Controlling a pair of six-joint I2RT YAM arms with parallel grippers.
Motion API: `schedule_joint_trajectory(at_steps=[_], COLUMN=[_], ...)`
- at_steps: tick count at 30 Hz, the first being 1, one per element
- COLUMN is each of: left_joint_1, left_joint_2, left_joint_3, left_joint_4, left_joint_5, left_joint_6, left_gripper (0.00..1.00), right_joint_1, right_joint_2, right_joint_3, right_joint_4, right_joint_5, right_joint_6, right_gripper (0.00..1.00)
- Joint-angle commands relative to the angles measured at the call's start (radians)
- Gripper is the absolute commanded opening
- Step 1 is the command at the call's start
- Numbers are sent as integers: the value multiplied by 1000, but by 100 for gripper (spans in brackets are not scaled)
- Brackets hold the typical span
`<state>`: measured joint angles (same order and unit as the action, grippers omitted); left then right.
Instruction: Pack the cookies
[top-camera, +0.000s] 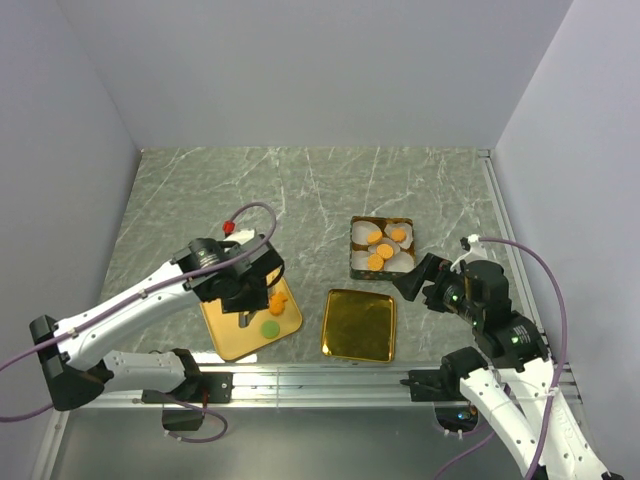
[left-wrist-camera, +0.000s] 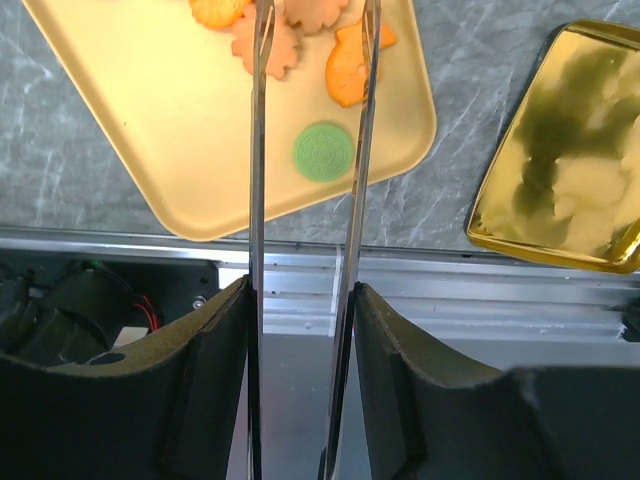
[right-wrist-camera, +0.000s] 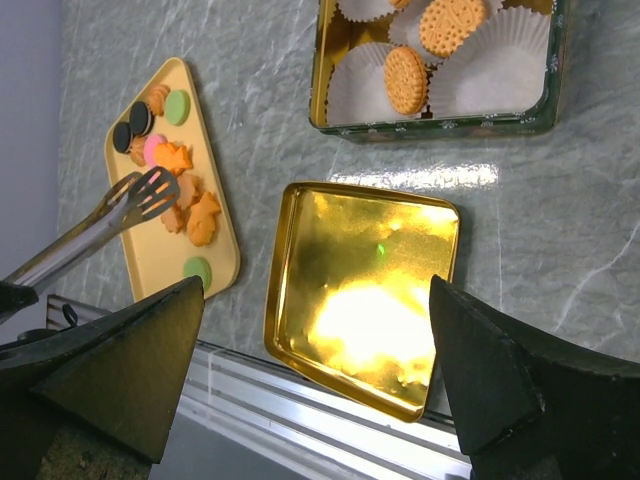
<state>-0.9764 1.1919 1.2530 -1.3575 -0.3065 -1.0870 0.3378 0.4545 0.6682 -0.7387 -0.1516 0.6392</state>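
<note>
glossy gold mtl lid (right-wrist-camera: 360, 290), matt yellow tray (left-wrist-camera: 170, 130) & shiny steel tongs (left-wrist-camera: 258, 150)

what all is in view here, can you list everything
tray cookies: about ten, orange, pink, green, dark brown; on the yellow tray
tin cookies: at least four, orange-tan, round; in paper cups in the tin
tray: one, yellow; front left of the table
tin: one, dark sides, gold inside; right of centre
paper cups: several, white; in the tin
gold lid: one, shiny gold; front centre, between tray and tin
tongs: one pair, metal; tips over the tray
table: one, grey-green marble pattern
left gripper: black, shut on the tongs
right gripper: black, open, to the right of the gold lid
</note>
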Motion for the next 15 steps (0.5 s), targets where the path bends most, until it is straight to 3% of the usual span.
schedule_joint_trajectory(at_steps=[1, 15], left_joint_1=[1, -1], left_joint_2=[-67, -172], left_joint_3=[-26, -158], left_joint_4=[-15, -17], left_joint_5=[15, 49], left_joint_6=[-51, -80], left_gripper=[49, 50], right_joint_1=[4, 4], right_joint_2=[4, -4], right_joint_3=[-10, -13], right_joint_4=[44, 33], right_joint_5=[-12, -25], right_joint_6=[8, 14], right_gripper=[100, 100])
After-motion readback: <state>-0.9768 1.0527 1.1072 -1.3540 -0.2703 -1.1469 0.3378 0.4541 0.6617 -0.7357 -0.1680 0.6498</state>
